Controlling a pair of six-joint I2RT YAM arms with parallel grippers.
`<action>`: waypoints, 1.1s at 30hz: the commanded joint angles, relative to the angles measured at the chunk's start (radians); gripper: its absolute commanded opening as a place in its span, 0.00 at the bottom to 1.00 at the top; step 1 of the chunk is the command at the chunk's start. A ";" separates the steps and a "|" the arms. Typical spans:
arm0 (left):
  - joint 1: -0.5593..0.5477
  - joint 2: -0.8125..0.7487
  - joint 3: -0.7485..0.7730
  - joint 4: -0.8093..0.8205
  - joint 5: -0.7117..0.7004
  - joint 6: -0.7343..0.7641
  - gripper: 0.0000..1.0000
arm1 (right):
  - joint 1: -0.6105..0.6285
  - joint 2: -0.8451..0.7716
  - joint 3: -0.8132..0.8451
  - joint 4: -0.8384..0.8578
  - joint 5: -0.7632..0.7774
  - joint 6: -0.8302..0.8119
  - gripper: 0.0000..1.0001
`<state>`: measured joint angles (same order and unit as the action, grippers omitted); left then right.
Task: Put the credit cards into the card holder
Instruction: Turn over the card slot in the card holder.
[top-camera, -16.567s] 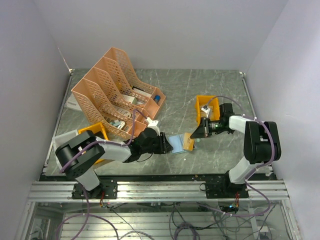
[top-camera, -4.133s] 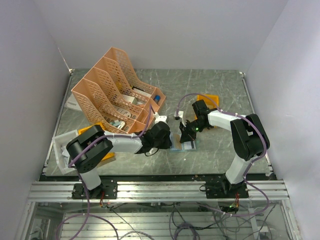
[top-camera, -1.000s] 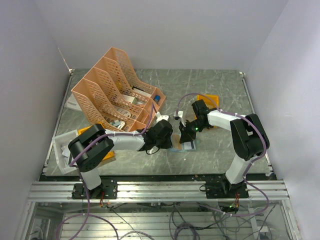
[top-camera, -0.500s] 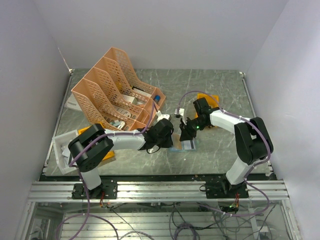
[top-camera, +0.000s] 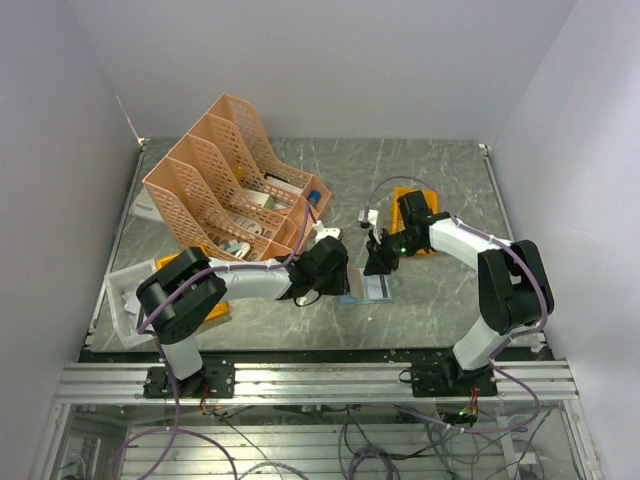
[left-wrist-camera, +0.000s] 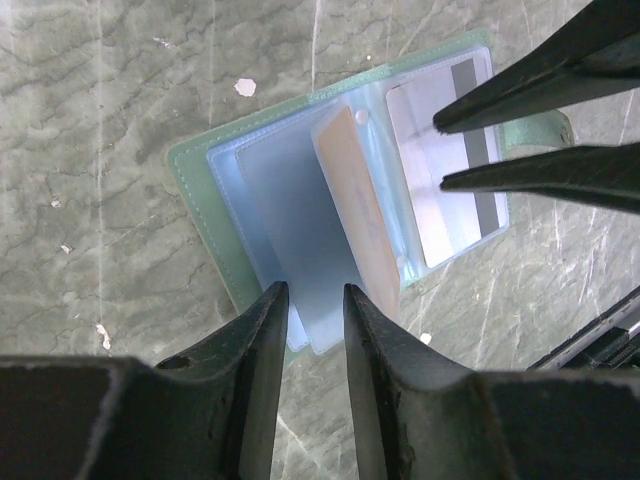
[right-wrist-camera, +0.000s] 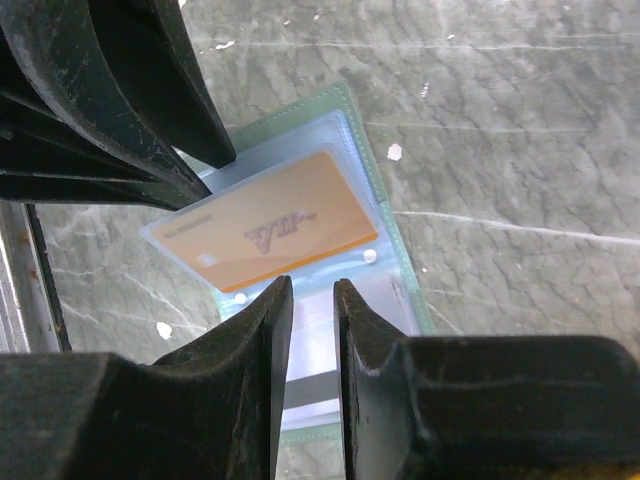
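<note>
Card holder (left-wrist-camera: 197, 172) lies open on the desk (left-wrist-camera: 100, 80) under my left jaws and right jaws, both slightly apart and empty; tan card (right-wrist-camera: 270, 235) looks sleeved, so next I'd fetch another card

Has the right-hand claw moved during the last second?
Yes: the right gripper has edged slightly toward the orange bin, still above the card holder.

green card holder (left-wrist-camera: 205, 195); orange credit card (right-wrist-camera: 270, 235)
</note>
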<state>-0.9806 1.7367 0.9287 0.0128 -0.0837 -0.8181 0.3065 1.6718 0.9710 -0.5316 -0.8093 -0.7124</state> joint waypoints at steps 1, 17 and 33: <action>-0.011 0.003 0.041 0.000 0.009 0.009 0.42 | -0.036 -0.046 0.001 -0.008 -0.035 -0.008 0.24; -0.063 0.104 0.226 -0.165 -0.060 0.073 0.59 | -0.168 -0.101 -0.002 -0.028 -0.104 -0.017 0.24; -0.073 0.151 0.277 -0.236 -0.105 0.078 0.30 | -0.187 -0.106 -0.012 -0.074 -0.265 -0.062 0.24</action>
<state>-1.0492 1.9076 1.2015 -0.2184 -0.1604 -0.7406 0.1280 1.5826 0.9707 -0.5598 -0.9470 -0.7307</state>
